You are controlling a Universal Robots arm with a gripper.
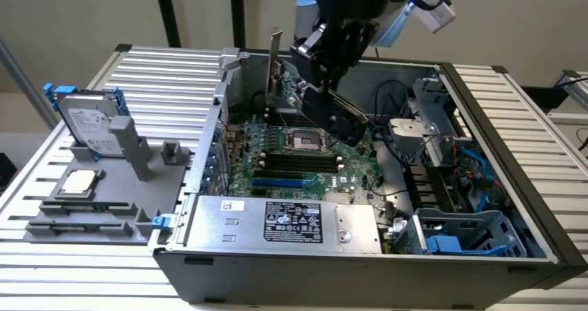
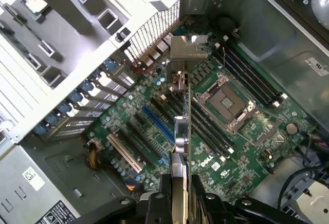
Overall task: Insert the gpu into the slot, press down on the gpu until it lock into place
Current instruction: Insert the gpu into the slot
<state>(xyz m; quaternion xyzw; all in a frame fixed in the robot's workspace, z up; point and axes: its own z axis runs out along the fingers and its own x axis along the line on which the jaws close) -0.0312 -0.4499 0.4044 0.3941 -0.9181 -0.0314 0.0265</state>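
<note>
While the gripper (image 1: pixel 320 82) (image 2: pixel 177 190) hung over the open computer case (image 1: pixel 368 276), its two fingers (image 2: pixel 160 199) were pressed together on the gpu (image 1: pixel 338 118) (image 2: pixel 181 136), one on each flat side of the card. The gpu was in the air above the motherboard (image 1: pixel 246 168) (image 2: pixel 247 147) and touched nothing below it. In the exterior view it was tilted, with its black body over the area of the processor socket (image 1: pixel 303 141). In the wrist view it was seen from its edge, as a thin line running away from the fingers to its silver bracket (image 2: pixel 187 49) at the far end.

The slot (image 1: pixel 278 183) (image 2: pixel 157 123) was a long blue strip on the board. It lay uncovered and apart from the card, just beside the line of the card in the wrist view, so the gpu was not yet inserted. The black memory sockets (image 1: pixel 299 161) (image 2: pixel 247 75) lay between the processor socket and the slot in the exterior view.

The silver power supply (image 1: pixel 220 221) with its label sat at the near wall of the case. At the exterior view's left, outside the case, a hard drive (image 1: pixel 87 122) stood on a grey fixture (image 1: pixel 110 194) on the white slatted table (image 1: pixel 74 283).
</note>
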